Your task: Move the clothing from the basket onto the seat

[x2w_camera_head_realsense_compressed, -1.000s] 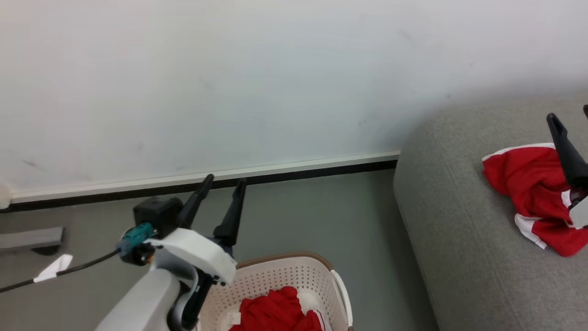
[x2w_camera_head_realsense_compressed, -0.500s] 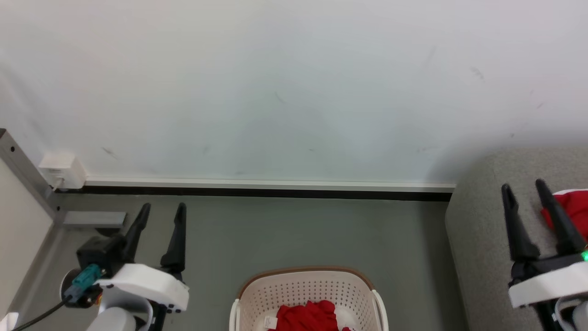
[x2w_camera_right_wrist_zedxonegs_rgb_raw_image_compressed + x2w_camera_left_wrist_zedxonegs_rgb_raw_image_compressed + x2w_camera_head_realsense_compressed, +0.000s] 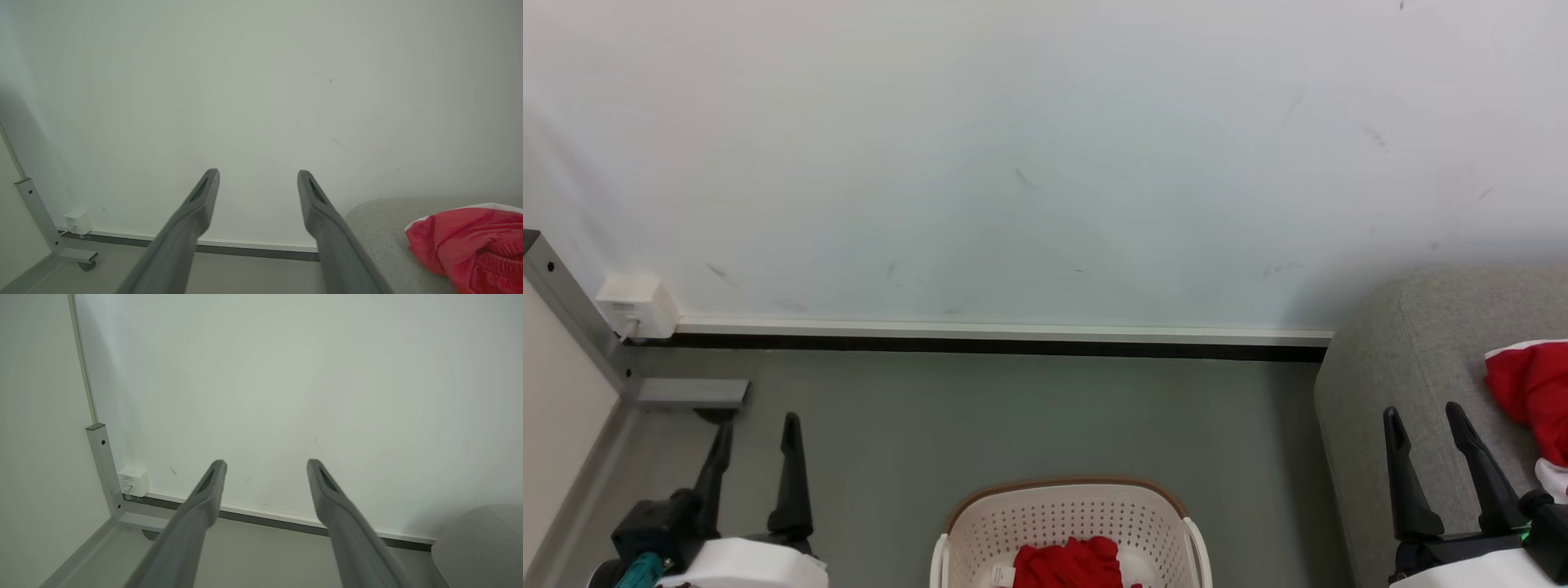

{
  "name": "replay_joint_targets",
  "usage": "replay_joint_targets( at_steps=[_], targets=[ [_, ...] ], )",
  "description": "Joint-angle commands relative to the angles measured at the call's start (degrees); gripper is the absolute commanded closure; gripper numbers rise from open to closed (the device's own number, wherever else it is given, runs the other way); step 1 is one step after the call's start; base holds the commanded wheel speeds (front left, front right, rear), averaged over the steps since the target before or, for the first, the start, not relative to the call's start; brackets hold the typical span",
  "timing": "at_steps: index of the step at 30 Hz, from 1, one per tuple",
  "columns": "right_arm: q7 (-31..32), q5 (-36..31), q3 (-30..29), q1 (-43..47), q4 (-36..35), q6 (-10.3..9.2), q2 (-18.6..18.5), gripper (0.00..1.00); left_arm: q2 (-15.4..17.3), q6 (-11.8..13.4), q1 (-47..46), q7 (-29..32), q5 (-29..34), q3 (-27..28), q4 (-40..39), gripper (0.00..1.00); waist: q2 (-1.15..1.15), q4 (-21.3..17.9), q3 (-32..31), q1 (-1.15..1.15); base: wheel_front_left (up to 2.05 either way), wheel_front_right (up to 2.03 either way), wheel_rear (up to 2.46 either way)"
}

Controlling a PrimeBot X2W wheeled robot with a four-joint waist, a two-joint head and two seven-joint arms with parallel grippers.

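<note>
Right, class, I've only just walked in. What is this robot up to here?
A two-armed robot is moving red clothes from a basket on the floor to a sofa. One red garment lies on the sofa, and more red cloth sits in the basket. The left gripper and right gripper are open and hold nothing, raised on either side of the basket.

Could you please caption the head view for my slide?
Open left gripper and right gripper flank the basket of clothing; more lies on the seat.
</note>
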Motion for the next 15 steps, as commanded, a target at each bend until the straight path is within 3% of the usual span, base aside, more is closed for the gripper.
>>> replay_joint_targets(
  at_steps=[1,15],
  targets=[
    [-0.15,-0.61,0.03,0.39,-0.10,0.03,-0.16,0.00,-0.55,-0.71,1.12,0.00,1.08,0.86,-0.05,0.00,0.00,-0.24,0.15,0.00,0.00,0.00,0.00],
    [-0.16,1.62,2.00,-1.15,0.72,0.03,-2.57,0.00,-5.13,-5.43,1.24,0.00,6.09,6.46,1.43,0.00,0.00,-1.04,0.53,0.00,0.00,0.00,0.00]
  ],
)
